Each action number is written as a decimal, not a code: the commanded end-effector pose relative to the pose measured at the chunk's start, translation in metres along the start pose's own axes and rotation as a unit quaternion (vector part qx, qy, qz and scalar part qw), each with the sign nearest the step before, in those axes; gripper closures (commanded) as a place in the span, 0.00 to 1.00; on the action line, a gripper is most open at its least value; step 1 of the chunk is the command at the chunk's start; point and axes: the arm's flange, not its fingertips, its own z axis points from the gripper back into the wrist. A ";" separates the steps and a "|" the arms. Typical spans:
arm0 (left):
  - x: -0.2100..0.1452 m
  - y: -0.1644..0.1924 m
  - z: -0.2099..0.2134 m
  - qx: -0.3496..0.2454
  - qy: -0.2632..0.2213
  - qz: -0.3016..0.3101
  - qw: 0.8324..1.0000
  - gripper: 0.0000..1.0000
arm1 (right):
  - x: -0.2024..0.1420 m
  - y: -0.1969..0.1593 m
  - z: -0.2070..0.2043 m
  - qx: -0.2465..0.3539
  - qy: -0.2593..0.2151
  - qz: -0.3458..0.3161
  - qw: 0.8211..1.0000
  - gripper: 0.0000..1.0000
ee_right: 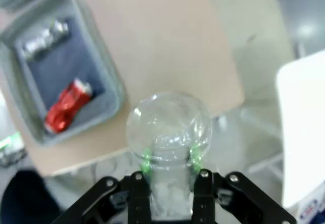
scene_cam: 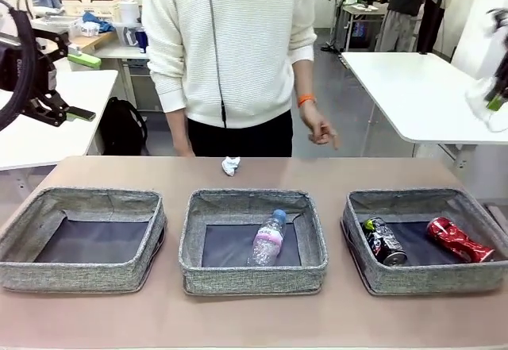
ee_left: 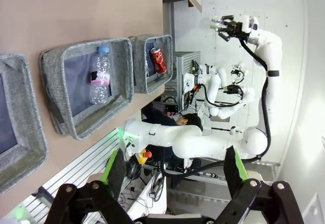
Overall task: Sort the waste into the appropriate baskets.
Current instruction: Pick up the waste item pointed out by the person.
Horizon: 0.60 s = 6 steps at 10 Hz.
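Holding the plastic [ee_right: 170, 125] pinched tight in our right fingers [ee_right: 138, 186], high at the tabletop's [scene_cam: 333, 171] right side; left fingers [ee_left: 114, 172] gape empty. We'd carry it over the middle basket [scene_cam: 254, 275], beside the bottle [scene_cam: 268, 239], and release low.

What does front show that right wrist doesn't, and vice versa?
Front adds: the person, the paper wad on the table, the left basket, and the middle basket holding the bottle. Right wrist adds: a close look at the right gripper shut on the clear plastic; front has the plastic as a blur at its right edge. Both: the right basket with the red can and dark can, plus the table.
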 end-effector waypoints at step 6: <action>-0.001 -0.002 0.001 -0.001 0.001 -0.001 1.000 0.00 | 0.003 0.002 -0.008 0.009 0.023 0.010 1.000 0.69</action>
